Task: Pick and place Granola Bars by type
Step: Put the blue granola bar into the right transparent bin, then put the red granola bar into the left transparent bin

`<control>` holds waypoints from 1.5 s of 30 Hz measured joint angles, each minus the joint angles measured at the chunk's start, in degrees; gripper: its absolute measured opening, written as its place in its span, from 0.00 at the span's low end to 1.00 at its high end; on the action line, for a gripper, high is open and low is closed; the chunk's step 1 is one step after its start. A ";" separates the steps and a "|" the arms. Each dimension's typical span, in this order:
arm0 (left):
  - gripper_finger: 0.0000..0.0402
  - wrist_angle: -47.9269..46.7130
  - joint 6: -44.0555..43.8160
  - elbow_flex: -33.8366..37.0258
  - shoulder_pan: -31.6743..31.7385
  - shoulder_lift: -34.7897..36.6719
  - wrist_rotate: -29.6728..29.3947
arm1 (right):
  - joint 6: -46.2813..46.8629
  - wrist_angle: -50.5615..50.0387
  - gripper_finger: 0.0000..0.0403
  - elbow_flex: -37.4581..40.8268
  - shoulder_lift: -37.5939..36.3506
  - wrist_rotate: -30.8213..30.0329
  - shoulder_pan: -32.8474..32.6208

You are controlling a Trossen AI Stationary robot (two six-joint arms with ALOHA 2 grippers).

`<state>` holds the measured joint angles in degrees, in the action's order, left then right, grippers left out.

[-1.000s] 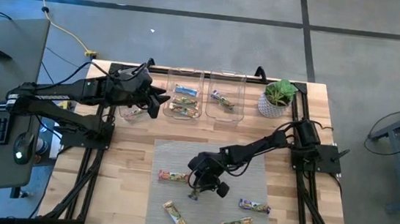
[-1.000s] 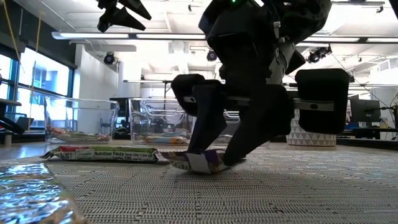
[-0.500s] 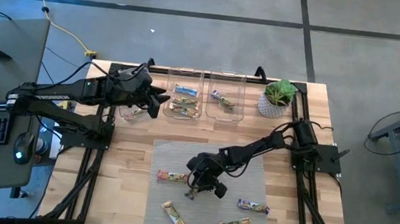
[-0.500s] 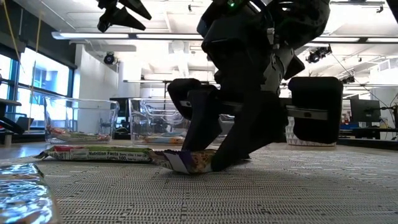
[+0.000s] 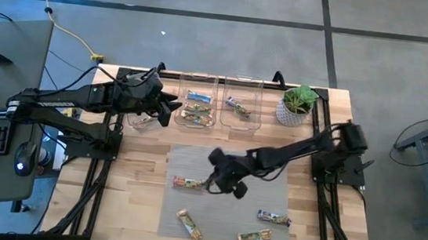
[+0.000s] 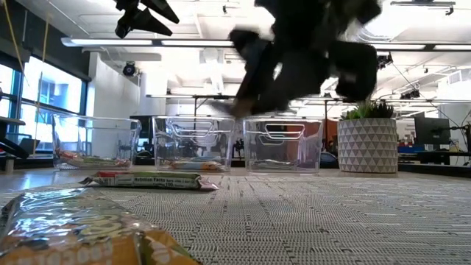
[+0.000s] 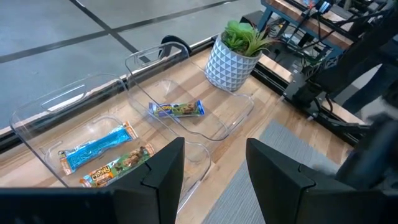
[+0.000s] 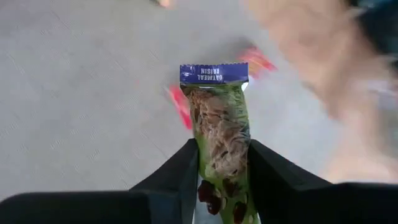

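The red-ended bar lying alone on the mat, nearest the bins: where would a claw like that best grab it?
Probably across its narrow middle, coming straight down from above. The red-ended bar lies flat on the mat with open mat along both long sides, so fingers could close across its width. The right gripper already holds a purple-ended bar that way.

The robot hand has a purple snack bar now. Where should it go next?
Probably toward the right-hand bin at the back. The right hand grips an oatmeal raisin bar with a purple end, lifted off the mat, and that bin already seems to hold a purple-ended bar.
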<state>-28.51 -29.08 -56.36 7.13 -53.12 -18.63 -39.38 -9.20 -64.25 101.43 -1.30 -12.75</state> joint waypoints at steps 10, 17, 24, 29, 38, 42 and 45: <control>0.41 0.01 -1.61 0.00 0.01 0.00 -0.02 | -2.50 -16.00 0.26 -0.07 -21.19 -20.04 8.07; 0.41 0.02 -1.33 0.00 0.00 -0.01 -0.05 | 6.62 -15.44 0.26 3.84 -31.01 -10.32 26.29; 0.41 0.07 -1.29 0.00 -0.02 -0.01 -0.59 | 12.39 10.94 0.26 17.24 -27.81 10.33 39.87; 0.41 0.07 -1.37 0.00 0.01 0.00 -0.59 | 12.45 18.58 0.30 20.92 -20.63 10.57 42.88; 0.41 0.05 -1.57 0.00 -0.02 0.00 -0.59 | 13.38 21.50 0.40 20.68 -11.37 11.07 43.93; 0.41 0.04 -1.60 0.00 -0.02 0.00 -0.57 | 13.35 20.85 0.42 19.79 -11.83 10.78 43.86; 0.41 -0.11 -1.60 0.00 0.00 0.00 -0.57 | 14.22 19.09 0.42 18.03 -13.66 11.96 43.56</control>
<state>-28.63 -30.68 -56.36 7.13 -53.12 -19.20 -25.17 9.89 -46.22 87.77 10.66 30.81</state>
